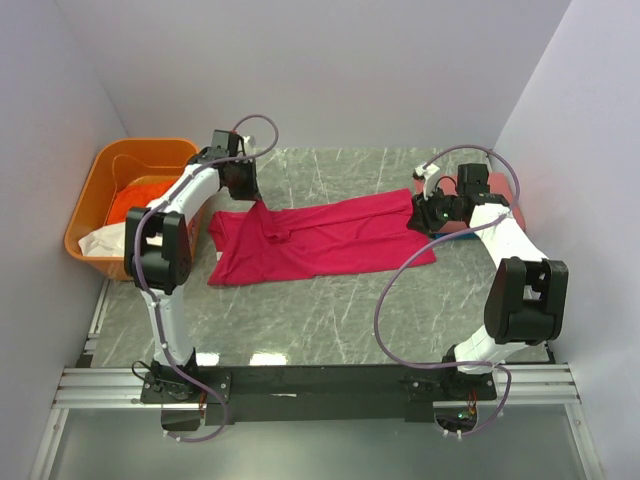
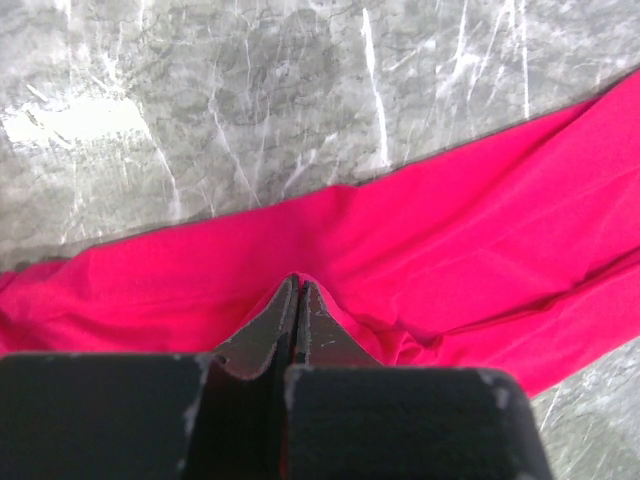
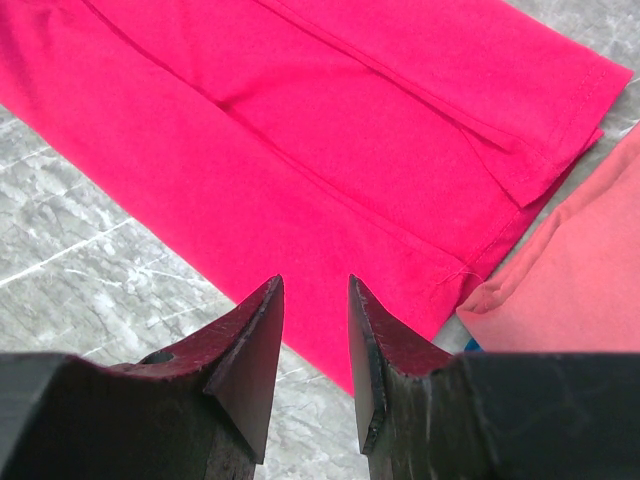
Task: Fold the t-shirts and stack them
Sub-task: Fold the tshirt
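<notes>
**One large crimson-pink cloth t-shirt [image 1: 320,240], pinched at its left, free at its right**

I am pinching a fold of the shirt with my left gripper [image 2: 297,287]. Its fingers are pressed tight together, and the fabric is peaking up around their tips. The shirt is lying spread across the middle of the grey marble-patterned table [image 1: 330,310], running from the left side toward the far right corner. I am holding its far left part raised into a small tent.

My right gripper [image 3: 313,290] is hovering over the shirt's right end, near the hem. Its fingers are standing apart with nothing between them.

Just beside that hem, a salmon-pink cloth shirt [image 3: 570,290] is lying toward the table's right edge. Beside the table's far left corner, a rigid orange plastic tub [image 1: 90,200] is holding orange cloth [image 1: 140,195] and white cloth [image 1: 105,238].
</notes>
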